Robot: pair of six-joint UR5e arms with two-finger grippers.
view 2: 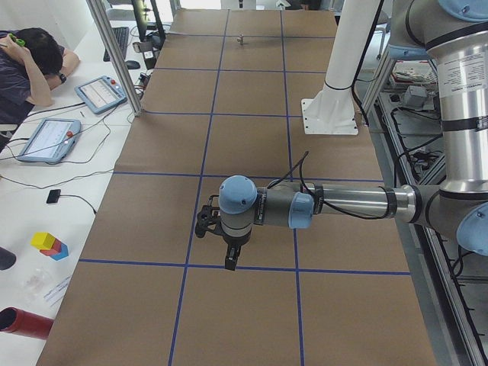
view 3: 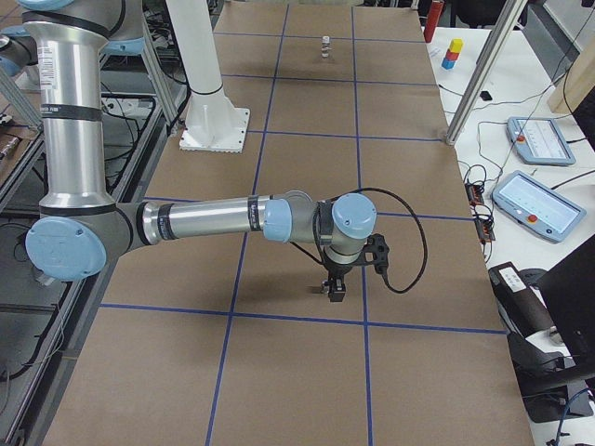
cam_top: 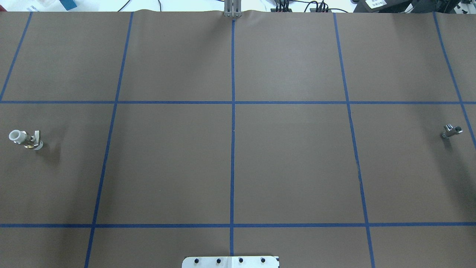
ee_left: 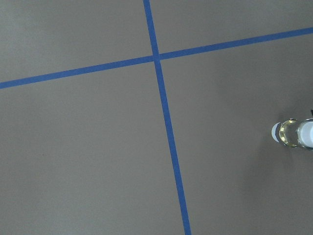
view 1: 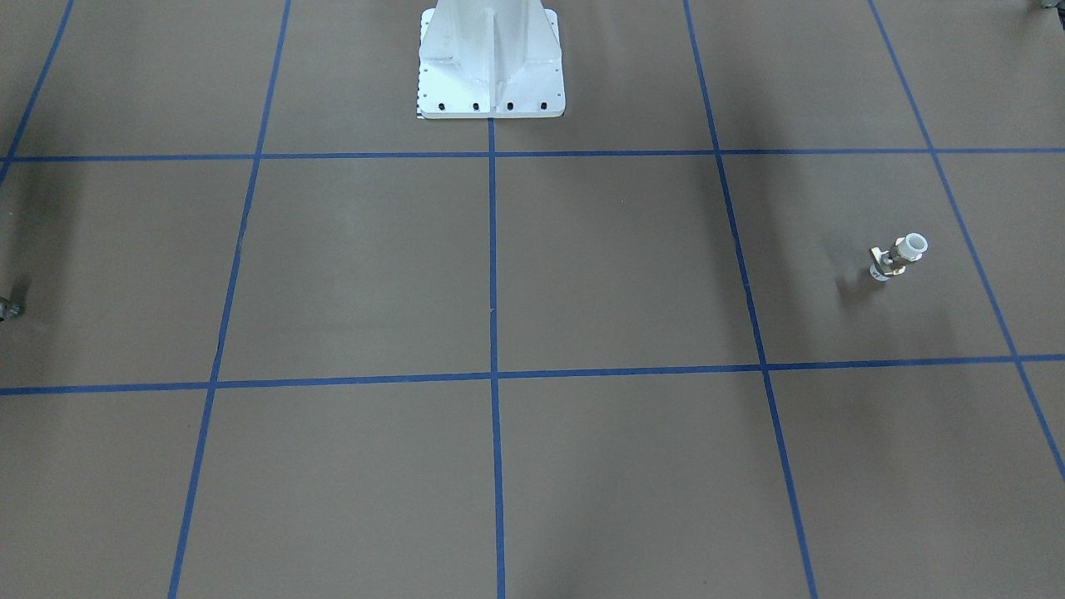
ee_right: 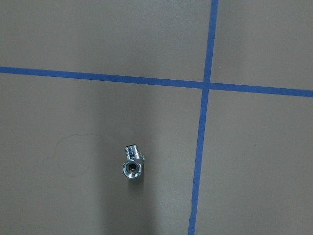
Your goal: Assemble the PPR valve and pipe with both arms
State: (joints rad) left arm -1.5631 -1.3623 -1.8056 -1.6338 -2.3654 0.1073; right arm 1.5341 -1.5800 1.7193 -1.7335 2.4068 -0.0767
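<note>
Setup: 2 parts on the tabletop [cam_top: 167,167], neither one held, nothing mated yet.

- PPR valve [cam_top: 24,137]: close to the tabletop's left edge, about midway between its near and far edges. It appears to stand on 1 end, white mouth up, with the handle tab out to the side.
- Pipe [cam_top: 452,131]: close to the right edge, also about midway. It appears to stand upright, and the right wrist camera looks down into its open mouth.
- The 2 parts are well apart, almost the full tabletop width.
- Left hand [view 2: 227,255]: hangs fingers down over the left end of the tabletop. It shows only from the side, so I cannot tell whether its fingers are spread or together.
- Right hand [view 3: 333,290]: same posture over the right end, and again I cannot tell.

Risks, as judged from here:
1. The valve sits at the very edge of the left wrist view, so the hand is probably not centred on it. An off-centre descent could knock it over.
2. A finger landing on the handle tab could twist the valve in the grip.
3. The pipe is small and shiny with a narrow footing, so it may tip or slip as the fingers close.
4. Mating happens between 2 arms. Any tilt picked up at either grasp misaligns the axes, and the pipe may jam at the valve mouth.
</note>
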